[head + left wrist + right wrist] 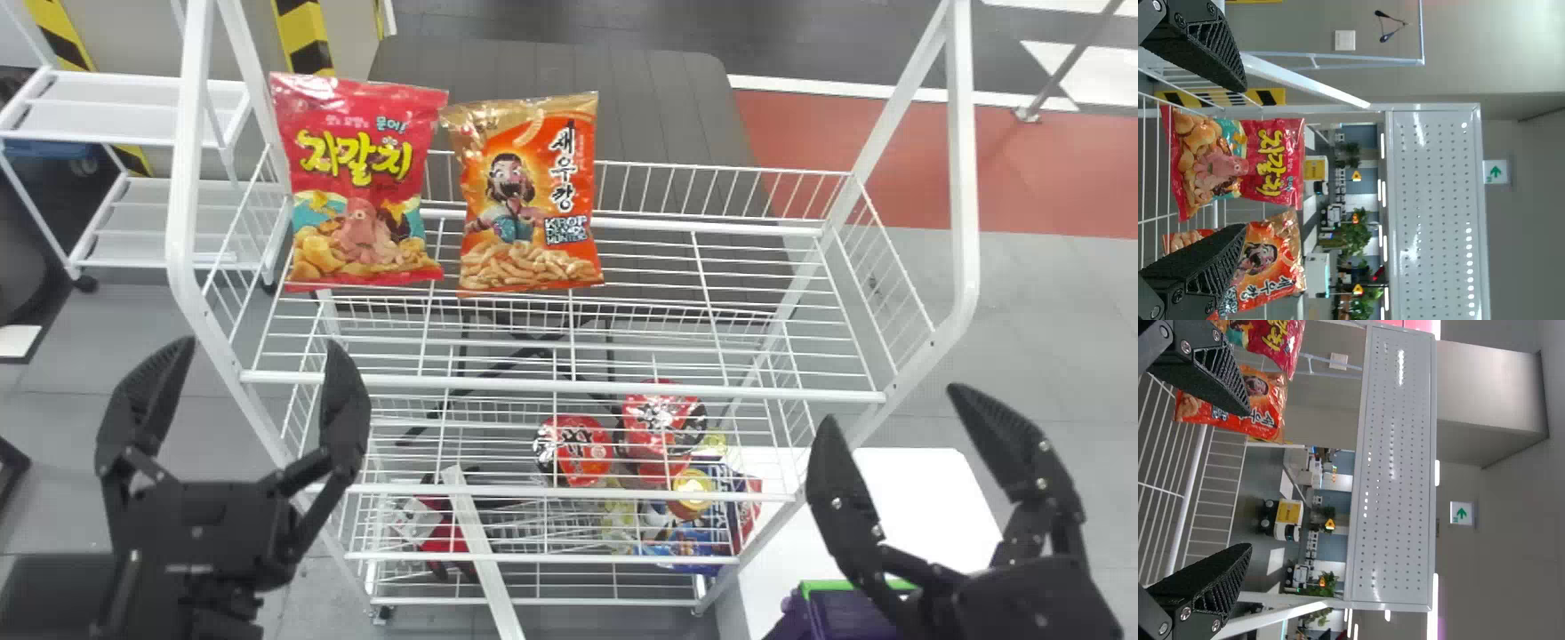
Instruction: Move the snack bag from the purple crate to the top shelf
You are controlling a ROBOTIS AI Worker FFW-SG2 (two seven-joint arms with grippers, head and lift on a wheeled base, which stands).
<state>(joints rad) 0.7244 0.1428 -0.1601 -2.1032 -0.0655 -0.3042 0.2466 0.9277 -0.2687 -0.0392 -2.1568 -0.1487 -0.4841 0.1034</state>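
The right gripper (893,407) hangs close to the camera, its two fingers spread wide with nothing between them, and the left gripper (258,347) waits at the other side of the rack, likewise wide and unladen. Two snack bags stand upright on the top shelf (569,387), fronts towards the robot: a red bag (360,187) at the left end and an orange bag (529,196) just beside it, on its right. Which one the task means is not certain; my guess is the orange, being nearer the right arm. If so, the carrying and the setting down look done, and only drawing the arms away is left. Lower down, beneath the wire shelf, sit round red packs (573,449). Off the rack's lower right, by a white tabletop (925,498), the purple crate (836,613) shows partly behind the right gripper. Too little of its inside can be seen to tell whether another bag lies there; should one be waiting, its whole trip remains: grasp, lift and place, most naturally to the right of the orange one.
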